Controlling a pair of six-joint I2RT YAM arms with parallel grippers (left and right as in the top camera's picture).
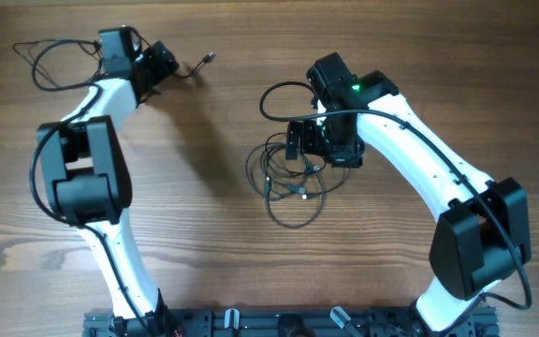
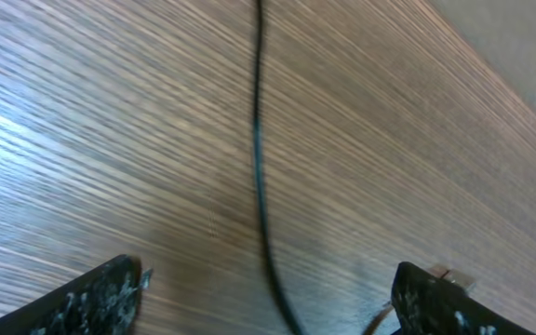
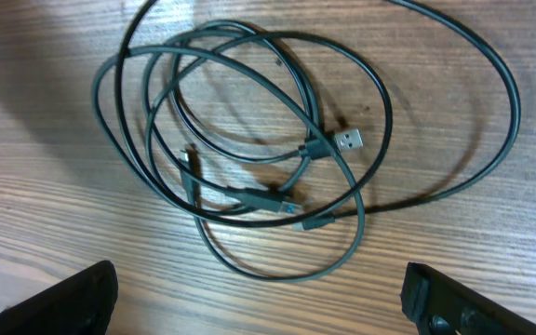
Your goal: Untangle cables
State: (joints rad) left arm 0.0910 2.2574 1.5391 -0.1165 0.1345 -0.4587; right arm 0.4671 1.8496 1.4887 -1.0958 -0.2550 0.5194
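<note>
1. Presently, the right gripper is held wide open and empty, hovering just above the tangled coil near the middle of the table.
2. The left gripper is likewise spread wide, with nothing gripped. A single cord is seen running along the wood between its fingers, well apart from the coil.
3. Several overlapping loops are noted in the coil. A silver plug and a smaller plug lie inside them, and one wide loop sweeps outward.
4. A free end is judged the best pick: it should be gripped just behind the silver plug and drawn back through the loops slowly.
5. If the whole coil is dragged along, the pull should be stopped and the cord regripped.
</note>
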